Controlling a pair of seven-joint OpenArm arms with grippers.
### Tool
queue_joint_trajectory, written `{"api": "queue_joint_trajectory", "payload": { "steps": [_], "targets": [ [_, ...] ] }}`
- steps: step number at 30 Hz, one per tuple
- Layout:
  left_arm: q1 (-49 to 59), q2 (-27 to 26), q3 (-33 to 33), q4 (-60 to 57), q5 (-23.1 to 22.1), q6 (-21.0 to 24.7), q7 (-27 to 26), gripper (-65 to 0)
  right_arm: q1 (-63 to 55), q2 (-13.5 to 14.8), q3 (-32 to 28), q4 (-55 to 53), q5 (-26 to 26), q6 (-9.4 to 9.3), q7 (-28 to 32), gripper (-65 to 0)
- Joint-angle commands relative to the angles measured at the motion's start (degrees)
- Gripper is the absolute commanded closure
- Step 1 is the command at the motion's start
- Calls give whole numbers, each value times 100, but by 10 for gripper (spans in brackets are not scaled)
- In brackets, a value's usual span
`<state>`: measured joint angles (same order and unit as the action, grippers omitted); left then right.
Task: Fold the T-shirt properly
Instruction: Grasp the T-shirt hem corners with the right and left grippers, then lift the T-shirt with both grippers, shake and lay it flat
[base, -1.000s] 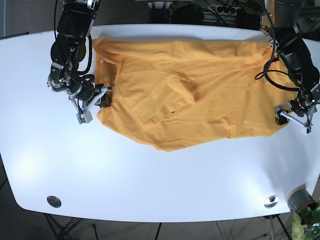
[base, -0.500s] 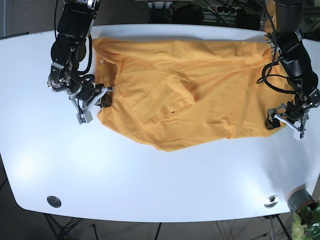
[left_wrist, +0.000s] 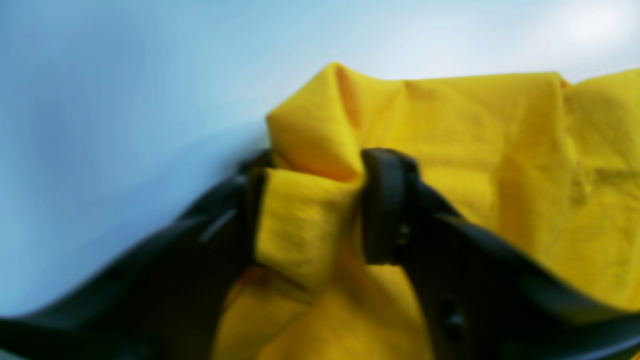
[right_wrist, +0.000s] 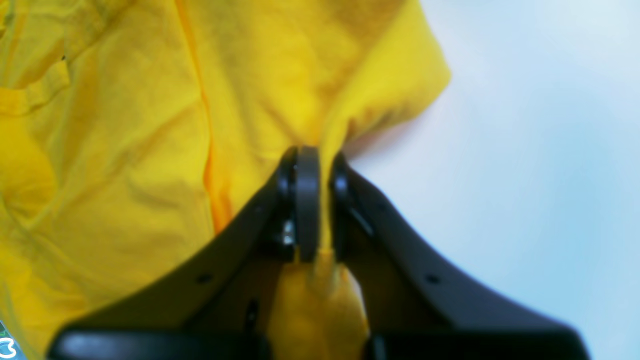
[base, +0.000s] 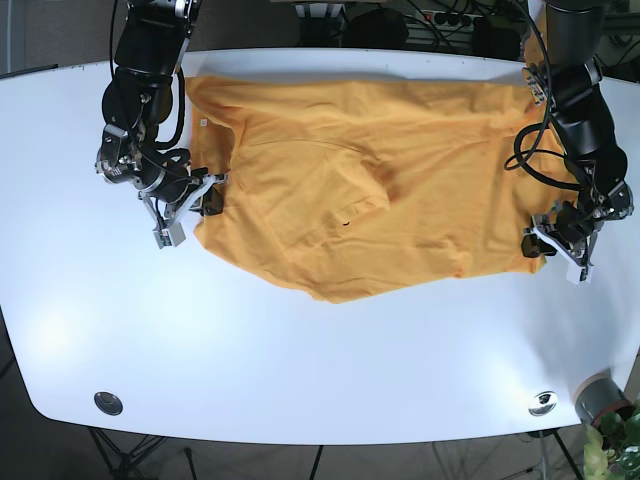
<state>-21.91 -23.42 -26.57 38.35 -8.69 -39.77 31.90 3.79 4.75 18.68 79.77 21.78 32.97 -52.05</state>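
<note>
Your yellow shirt (base: 370, 190) lies spread across the upper middle of the white table (base: 300, 360). Your right gripper (right_wrist: 314, 200) pinches its left edge tightly; your left gripper (left_wrist: 310, 205) is closing on a bunched fold at its right edge.

A lab: white table (base: 300, 360) on tripod legs (base: 120, 452), cables and power strip (base: 455, 17) behind.

The right hand (right_wrist: 320, 210) pinches a fold of the yellow T-shirt (right_wrist: 150, 125) above the white table (right_wrist: 525, 150).
</note>
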Motion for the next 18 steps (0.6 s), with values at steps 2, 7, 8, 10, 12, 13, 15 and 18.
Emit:
{"api": "queue_joint_trajectory", "payload": {
  "steps": [2, 7, 8, 10, 12, 13, 15, 18],
  "targets": [
    [15, -1, 33, -50, 267, -23, 498, -131, 91, 48, 9, 80, 94, 4, 137, -21],
    [7, -1, 15, 29, 258, -23, 498, -25, 100, 48, 9, 133, 94, 4, 137, -21],
    [24, -1, 15, 152, 258, -23, 515, -4, 100, 48, 9, 177, 94, 4, 137, -21],
    [42, 8, 6, 565, 258, -23, 568, 0, 91, 48, 18, 309, 77, 4, 137, -21],
    [218, 17, 6, 1022, 249, -23, 744, 0, 82, 56, 18, 458, 68, 4, 137, -21],
    [323, 17, 6, 1365, 240, -23, 885, 0, 82, 74, 18, 573, 59, -5, 120, -21],
    [464, 87, 6, 1998, 240, -23, 1104, 0, 100, 92, 9, 731, 51, -5, 111, -21],
    [604, 368, 6, 2904, 249, -23, 1386, 0, 135, 180, -17, 907, 42, -5, 111, -21]
  ]
}}
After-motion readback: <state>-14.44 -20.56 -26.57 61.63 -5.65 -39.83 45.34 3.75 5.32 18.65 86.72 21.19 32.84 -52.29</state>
